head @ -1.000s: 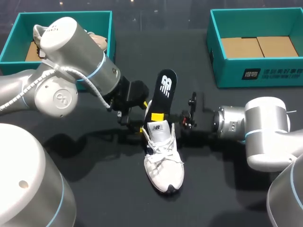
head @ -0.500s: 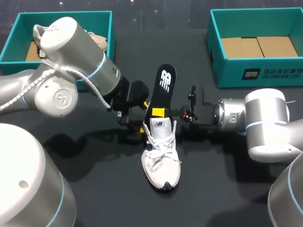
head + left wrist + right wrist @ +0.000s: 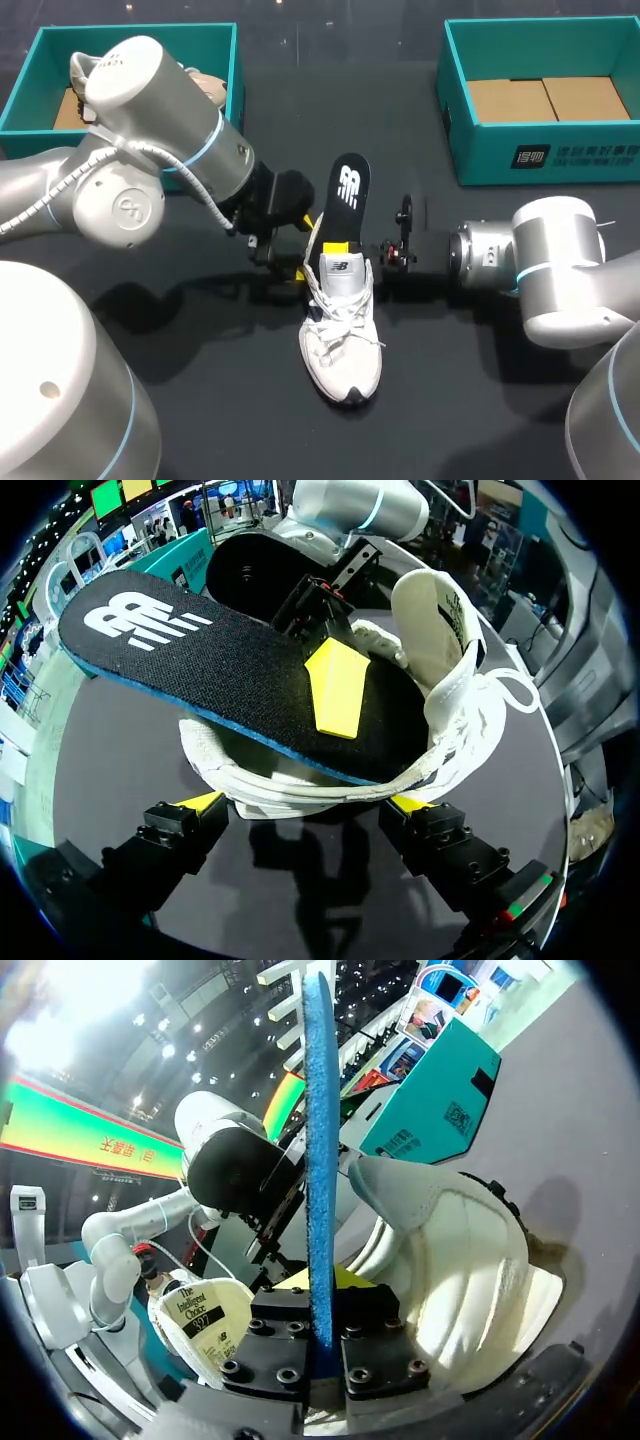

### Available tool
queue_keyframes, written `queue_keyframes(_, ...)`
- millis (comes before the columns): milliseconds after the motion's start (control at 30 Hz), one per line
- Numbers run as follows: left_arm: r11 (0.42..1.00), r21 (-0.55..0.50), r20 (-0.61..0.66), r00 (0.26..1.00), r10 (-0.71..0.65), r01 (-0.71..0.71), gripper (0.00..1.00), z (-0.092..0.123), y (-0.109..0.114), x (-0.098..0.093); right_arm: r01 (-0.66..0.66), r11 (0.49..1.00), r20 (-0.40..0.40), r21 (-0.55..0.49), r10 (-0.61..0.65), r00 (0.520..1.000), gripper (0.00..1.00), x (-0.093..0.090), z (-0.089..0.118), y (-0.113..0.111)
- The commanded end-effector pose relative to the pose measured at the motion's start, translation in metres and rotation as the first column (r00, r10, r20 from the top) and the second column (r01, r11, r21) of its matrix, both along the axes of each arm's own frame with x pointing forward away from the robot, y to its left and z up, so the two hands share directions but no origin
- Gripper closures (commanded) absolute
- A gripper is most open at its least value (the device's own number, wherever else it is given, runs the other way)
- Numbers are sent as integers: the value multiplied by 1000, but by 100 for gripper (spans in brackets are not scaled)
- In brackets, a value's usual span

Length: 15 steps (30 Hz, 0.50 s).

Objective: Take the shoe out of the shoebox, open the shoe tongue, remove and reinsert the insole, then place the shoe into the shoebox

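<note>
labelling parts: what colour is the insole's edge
Blue edge on the insole, black top; clearest in right wrist view.

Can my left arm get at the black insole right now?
Probably not: the left arm has its jaws on both sides of the heel of the shoe, seemingly gripping it, while the right arm clamps the insole in its own jaws.

Matt cloth insole (image 3: 346, 190) (white mesh shoe (image 3: 342, 345))

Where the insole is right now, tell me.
Head view, table middle: the insole sticks up out of the white shoe, pinched by the right gripper, with the left gripper holding the shoe's heel.
</note>
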<state>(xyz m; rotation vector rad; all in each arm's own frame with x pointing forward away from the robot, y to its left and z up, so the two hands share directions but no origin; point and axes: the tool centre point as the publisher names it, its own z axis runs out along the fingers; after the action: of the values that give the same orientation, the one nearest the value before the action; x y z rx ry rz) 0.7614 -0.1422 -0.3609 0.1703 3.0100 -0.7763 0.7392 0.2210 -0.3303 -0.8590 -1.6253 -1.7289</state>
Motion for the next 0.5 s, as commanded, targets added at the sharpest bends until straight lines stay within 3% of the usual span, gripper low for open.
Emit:
queue_keyframes(33, 1000, 0, 1, 1000, 0, 0, 0, 0, -1, 0, 15, 1000, -18, -19, -15, 1000, 100, -19, -6, 1)
queue_keyframes(200, 1000, 0, 1, 1000, 0, 0, 0, 0, -1, 0, 24, 999, -4, -29, -24, 1000, 100, -19, 0, 2)
queue_keyframes(267, 1000, 0, 1, 1000, 0, 0, 0, 0, -1, 0, 22, 999, 18, -31, -22, 1000, 84, -17, 6, 3)
queue_keyframes(333, 1000, 0, 1, 1000, 0, 0, 0, 0, -1, 0, 11, 1000, 46, -29, -9, 999, 57, -14, 13, 5)
queue_keyframes(500, 1000, 0, 1, 1000, 0, 0, 0, 0, -1, 0, -7, 999, 92, -42, 11, 996, 55, -6, 24, 8)
